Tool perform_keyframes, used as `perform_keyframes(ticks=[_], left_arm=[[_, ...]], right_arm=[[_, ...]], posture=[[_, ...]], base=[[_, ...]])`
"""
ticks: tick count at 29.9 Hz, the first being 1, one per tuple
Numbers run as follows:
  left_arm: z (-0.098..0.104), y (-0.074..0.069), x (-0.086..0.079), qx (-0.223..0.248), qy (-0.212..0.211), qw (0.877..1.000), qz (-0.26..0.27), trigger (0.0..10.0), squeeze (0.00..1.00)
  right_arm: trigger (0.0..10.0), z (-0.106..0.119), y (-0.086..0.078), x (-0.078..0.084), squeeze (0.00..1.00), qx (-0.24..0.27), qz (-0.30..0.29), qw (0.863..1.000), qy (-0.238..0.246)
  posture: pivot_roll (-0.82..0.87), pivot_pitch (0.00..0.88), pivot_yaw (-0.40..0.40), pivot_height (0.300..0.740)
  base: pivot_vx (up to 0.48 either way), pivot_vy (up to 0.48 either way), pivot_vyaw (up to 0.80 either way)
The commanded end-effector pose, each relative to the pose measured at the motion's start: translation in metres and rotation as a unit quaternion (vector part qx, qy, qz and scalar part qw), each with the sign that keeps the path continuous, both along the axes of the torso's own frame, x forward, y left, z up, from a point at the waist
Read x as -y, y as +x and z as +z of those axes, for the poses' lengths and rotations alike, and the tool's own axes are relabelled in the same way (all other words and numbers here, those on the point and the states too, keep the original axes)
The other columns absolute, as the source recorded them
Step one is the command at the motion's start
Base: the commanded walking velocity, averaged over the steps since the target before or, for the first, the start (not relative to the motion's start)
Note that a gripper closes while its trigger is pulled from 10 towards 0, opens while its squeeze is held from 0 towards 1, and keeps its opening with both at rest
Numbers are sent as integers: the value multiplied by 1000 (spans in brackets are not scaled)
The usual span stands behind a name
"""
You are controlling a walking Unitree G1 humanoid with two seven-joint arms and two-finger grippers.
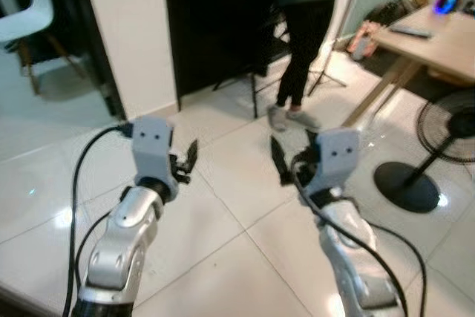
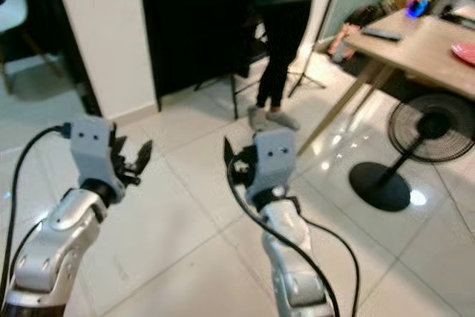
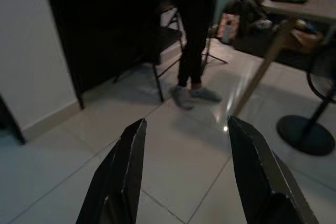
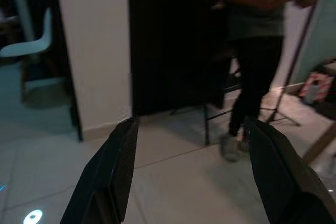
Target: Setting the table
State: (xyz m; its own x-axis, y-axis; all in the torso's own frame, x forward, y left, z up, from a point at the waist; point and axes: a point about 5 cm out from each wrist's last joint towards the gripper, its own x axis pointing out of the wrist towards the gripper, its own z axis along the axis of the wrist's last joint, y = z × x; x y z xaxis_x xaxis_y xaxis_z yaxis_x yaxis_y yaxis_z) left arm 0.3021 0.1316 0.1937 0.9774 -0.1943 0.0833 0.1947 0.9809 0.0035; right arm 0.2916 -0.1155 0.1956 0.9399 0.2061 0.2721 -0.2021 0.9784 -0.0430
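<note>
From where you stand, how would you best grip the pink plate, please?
The pink plate lies flat on the light wooden table, so only its thin rim offers a pinch; likely take the near rim, coming from the table's near edge.

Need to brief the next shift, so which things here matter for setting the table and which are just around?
For the job:
light wooden table
pink plate
left end effector, open
right end effector, open

Just around:
black pedestal fan
white moulded chair
person
dark remote

Glossy floor tiles (image 1: pixel 223 257), wooden table (image 1: pixel 445 46)
</note>
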Motion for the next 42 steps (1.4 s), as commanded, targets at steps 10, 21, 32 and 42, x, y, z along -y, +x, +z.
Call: perform_keyframes(ticks=[10,21,32,42], left_arm=[[-5,-1,-2,-11,-3,1000,8,10000,0],[-5,0,-1,-12,-2,1000,9,10000,0],[-3,0,-2,-1,2,1000,13,10000,0],[-2,1,-2,2,6,1000,16,10000,0]], right_arm=[[10000,-5,-1,-3,0,-11,5,1000,4],[10000,-6,-2,-3,0,-13,5,1000,4],[10000,-7,-1,-3,0,-14,2,1000,4],[10000,-8,-2,-3,0,-15,0,1000,2]], posture=[[-64,30,57,740],[-64,34,57,740],[-62,34,55,740],[-63,36,56,740]], base=[[0,0,-800],[0,0,-800],[27,0,-800],[461,0,-122]])
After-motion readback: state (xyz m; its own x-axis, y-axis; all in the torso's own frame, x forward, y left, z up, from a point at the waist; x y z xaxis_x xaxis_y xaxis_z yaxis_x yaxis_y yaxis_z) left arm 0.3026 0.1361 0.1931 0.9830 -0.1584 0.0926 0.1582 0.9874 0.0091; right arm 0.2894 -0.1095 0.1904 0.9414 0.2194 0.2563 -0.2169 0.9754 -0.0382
